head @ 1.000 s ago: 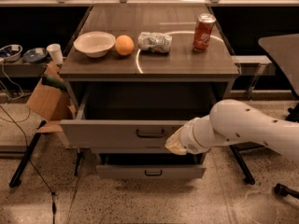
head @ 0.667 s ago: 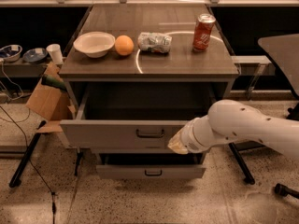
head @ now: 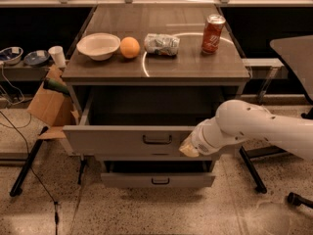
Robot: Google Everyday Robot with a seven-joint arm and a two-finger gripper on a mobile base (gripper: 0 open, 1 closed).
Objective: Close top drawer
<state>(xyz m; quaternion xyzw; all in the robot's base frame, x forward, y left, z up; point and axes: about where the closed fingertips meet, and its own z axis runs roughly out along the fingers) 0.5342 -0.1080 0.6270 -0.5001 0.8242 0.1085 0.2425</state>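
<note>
The top drawer (head: 112,140) stands pulled out from the cabinet. Its wide grey front panel carries a small dark loop handle (head: 157,139), and the open box behind it looks dark inside. My white arm (head: 254,126) reaches in from the right. The gripper (head: 189,149) at its end sits against the right part of the drawer's front panel, just right of the handle, with a tan tip showing.
The cabinet top (head: 195,67) holds a white bowl (head: 98,45), an orange (head: 129,47), a crumpled bag (head: 162,44) and a red can (head: 212,34). A lower drawer (head: 157,180) is slightly out. A cardboard box (head: 51,104) stands left, a chair base (head: 254,173) right.
The arm has edged very slightly to the right along the drawer front. The top drawer stays pulled out about as far as before.
</note>
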